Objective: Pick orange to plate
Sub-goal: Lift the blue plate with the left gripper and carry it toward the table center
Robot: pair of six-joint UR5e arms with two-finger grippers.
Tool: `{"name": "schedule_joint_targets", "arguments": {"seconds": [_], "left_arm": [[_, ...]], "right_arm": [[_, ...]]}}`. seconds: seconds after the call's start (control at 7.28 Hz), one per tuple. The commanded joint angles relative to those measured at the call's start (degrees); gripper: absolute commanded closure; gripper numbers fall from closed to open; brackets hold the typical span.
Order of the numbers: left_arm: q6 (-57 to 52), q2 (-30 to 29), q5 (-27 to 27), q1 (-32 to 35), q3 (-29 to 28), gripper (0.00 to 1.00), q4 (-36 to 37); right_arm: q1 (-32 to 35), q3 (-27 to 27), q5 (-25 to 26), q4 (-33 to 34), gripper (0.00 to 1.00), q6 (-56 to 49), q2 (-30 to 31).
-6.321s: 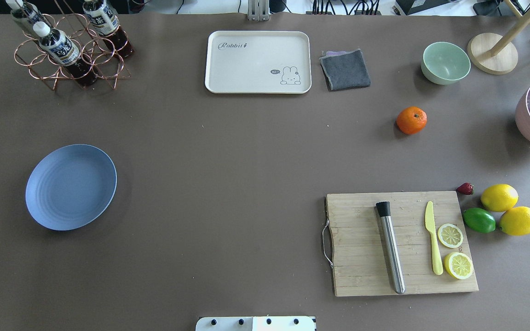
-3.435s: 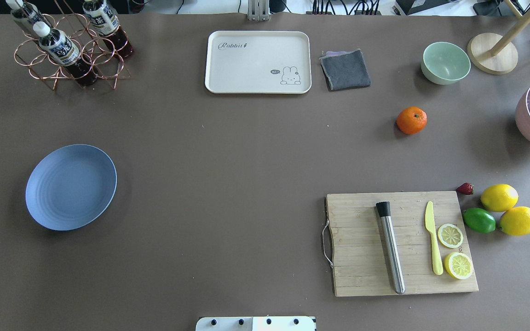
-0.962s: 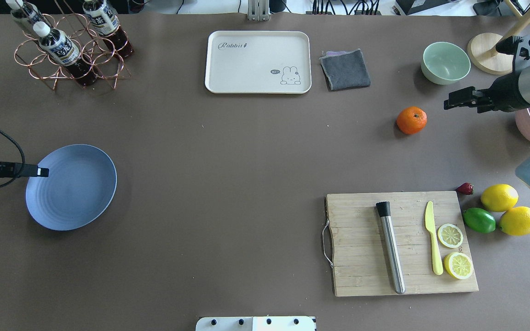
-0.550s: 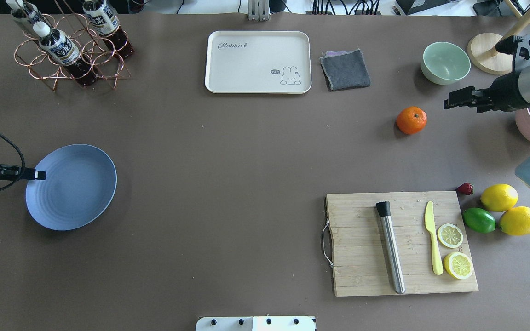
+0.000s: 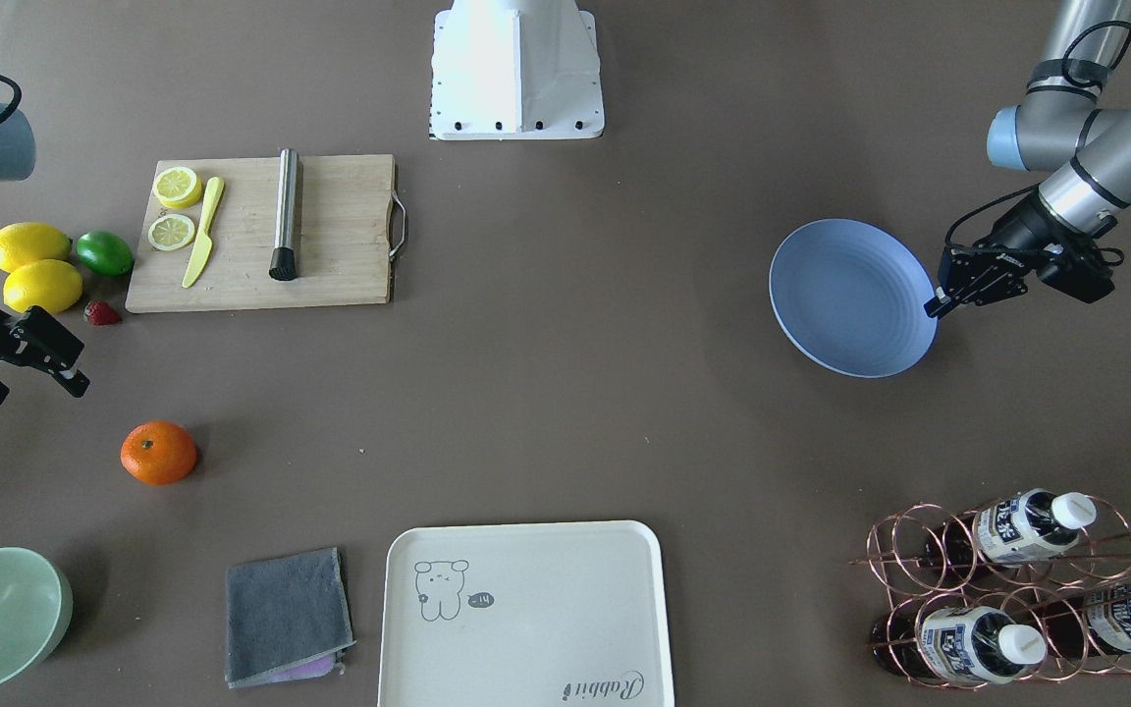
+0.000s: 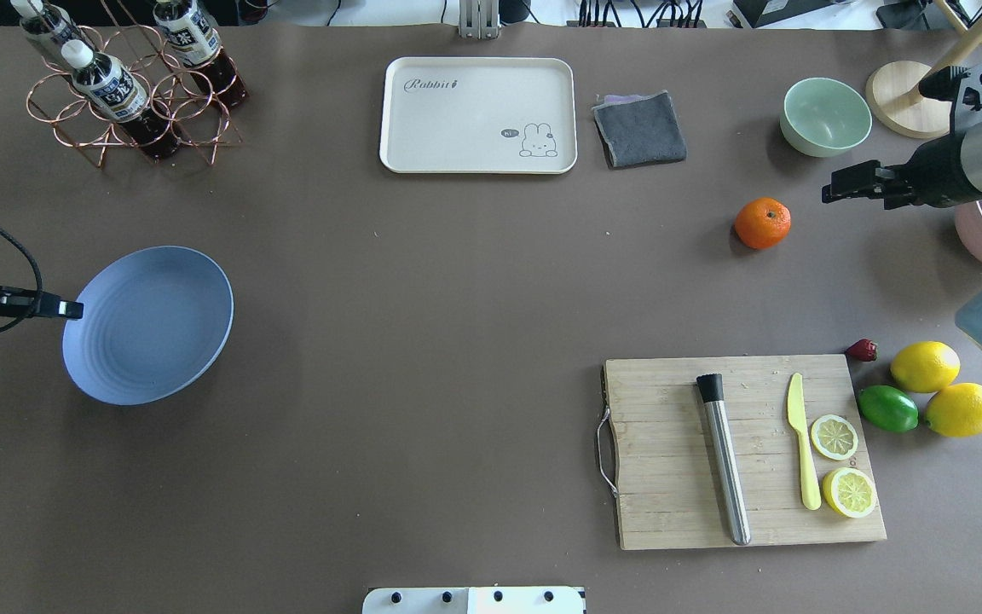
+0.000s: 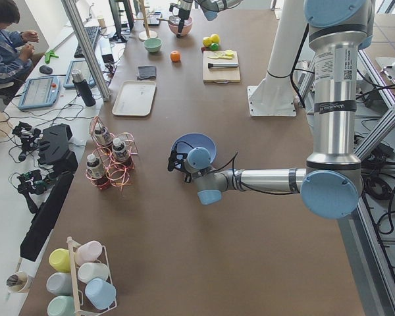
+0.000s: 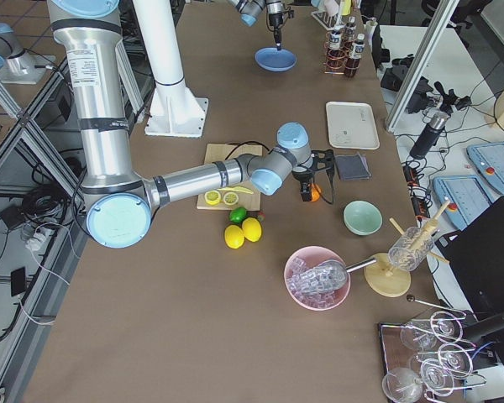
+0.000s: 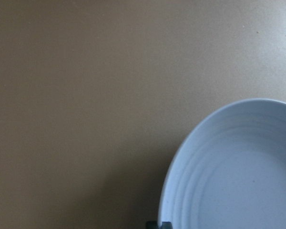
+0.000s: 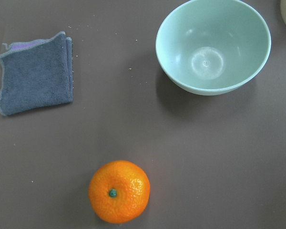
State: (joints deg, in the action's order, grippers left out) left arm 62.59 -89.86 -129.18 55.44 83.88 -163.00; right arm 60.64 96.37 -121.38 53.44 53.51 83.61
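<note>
Your left end effector (image 6: 72, 309) now pinches the rim of the plate (image 6: 150, 328) and has shifted it inward, likely toward the orange (image 6: 762, 223), which sits on the bench (image 6: 423, 298) near your spread right end effector (image 5: 33, 389).

Looks like a robotics lab to me. Just beside the brown table (image 7: 184, 263) an operator (image 7: 3, 46) sits with a tablet (image 7: 38, 92), and aluminium framing posts (image 7: 85, 46) stand along its edge.
</note>
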Motion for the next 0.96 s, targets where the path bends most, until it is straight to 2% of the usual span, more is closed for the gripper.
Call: {"name": "schedule_joint_targets", "arguments": {"seconds": [0.0, 0.27, 0.55, 0.69, 0.82], "left_arm": [[12.07, -9.76, -0.99, 0.81, 0.40, 1.00, 3.36], [12.12, -17.77, 2.32, -0.33, 6.00, 1.00, 20.36], [12.12, -25.14, 13.19, -11.00, 10.59, 1.00, 36.27], [12.20, -29.10, 17.69, -15.93, 10.16, 1.00, 41.57], [12.20, -30.62, 22.08, -19.37, 9.29, 1.00, 42.75]], "right_arm": [[0.00, 0.05, 0.00, 0.00, 0.00, 0.01, 0.06], [0.00, 0.05, 0.09, -0.09, 0.00, 0.01, 0.06], [0.00, 0.31, 0.00, -0.09, 0.00, 0.45, 0.41], [0.00, 0.40, 0.00, 0.00, 0.00, 0.45, 0.50], [0.00, 0.40, 0.00, 0.00, 0.00, 0.45, 0.50]]}}
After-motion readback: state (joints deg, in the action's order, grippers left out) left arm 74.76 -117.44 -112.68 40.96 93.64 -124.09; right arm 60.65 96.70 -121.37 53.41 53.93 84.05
